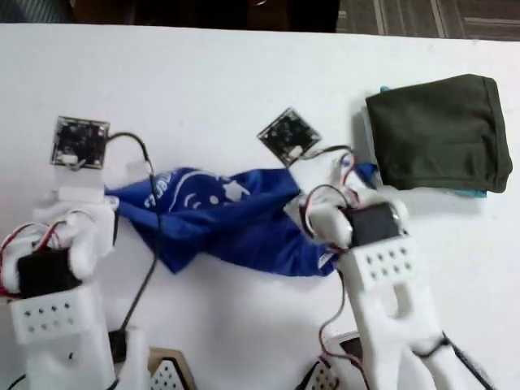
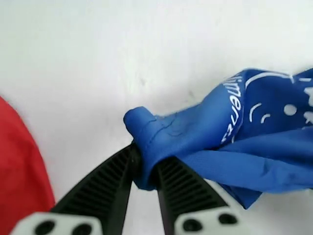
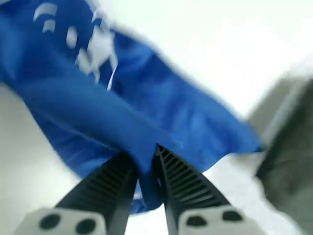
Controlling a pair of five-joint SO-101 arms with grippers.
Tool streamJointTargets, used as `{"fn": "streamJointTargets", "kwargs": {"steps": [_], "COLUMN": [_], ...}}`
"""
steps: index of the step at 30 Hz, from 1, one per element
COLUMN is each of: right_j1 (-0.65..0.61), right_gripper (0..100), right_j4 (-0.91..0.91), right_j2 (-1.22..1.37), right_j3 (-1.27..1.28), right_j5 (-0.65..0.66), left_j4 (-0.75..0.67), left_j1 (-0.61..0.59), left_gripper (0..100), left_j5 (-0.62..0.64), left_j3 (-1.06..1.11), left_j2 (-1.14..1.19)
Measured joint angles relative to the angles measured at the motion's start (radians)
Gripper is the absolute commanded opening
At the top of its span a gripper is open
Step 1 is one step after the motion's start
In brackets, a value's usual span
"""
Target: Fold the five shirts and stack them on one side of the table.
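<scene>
Left tool [image 2: 144,165] and right tool [image 3: 145,164] each pinch one end of the blue shirt [image 1: 219,215]. Folding step, I judge; next calls for laying it flat, arms together.

You see white lettering [image 2: 234,105] printed on the blue shirt [image 2: 220,142], running along a fold beside white curved lines and dots. The creases hide part of it, so you cannot read a whole word.
</scene>
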Motion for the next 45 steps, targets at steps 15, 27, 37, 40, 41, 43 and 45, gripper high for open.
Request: {"fn": "streamJointTargets", "kwargs": {"steps": [15, 27, 37, 40, 41, 43, 45], "right_j1": [0.161, 0.265, 0.265, 0.272, 0.282, 0.318, 0.338], "right_gripper": [1.8, 1.8, 1.8, 1.8, 1.8, 1.8, 1.8], "right_j4": [0.196, 0.209, 0.210, 0.212, 0.212, 0.212, 0.215], "right_j2": [-0.222, -0.348, -0.351, -0.353, -0.354, -0.356, -0.356], "right_j3": [-0.540, -0.760, -1.019, -1.066, -1.076, -1.099, -1.128], "right_j5": [0.092, 0.137, 0.137, 0.137, 0.137, 0.137, 0.137], "left_j4": [0.344, 0.376, 0.437, 0.437, 0.437, 0.437, 0.442], "left_j1": [0.000, 0.000, 0.000, 0.000, 0.000, 0.000, 0.000], "left_gripper": [3, 3, 3, 3, 3, 3, 3], "left_j5": [0.057, 0.127, 0.164, 0.164, 0.164, 0.164, 0.166], "left_j3": [-0.654, -0.967, -1.010, -1.016, -1.019, -1.019, -1.019], "left_j2": [-0.009, -0.014, -0.017, -0.020, -0.020, -0.020, -0.025]}}
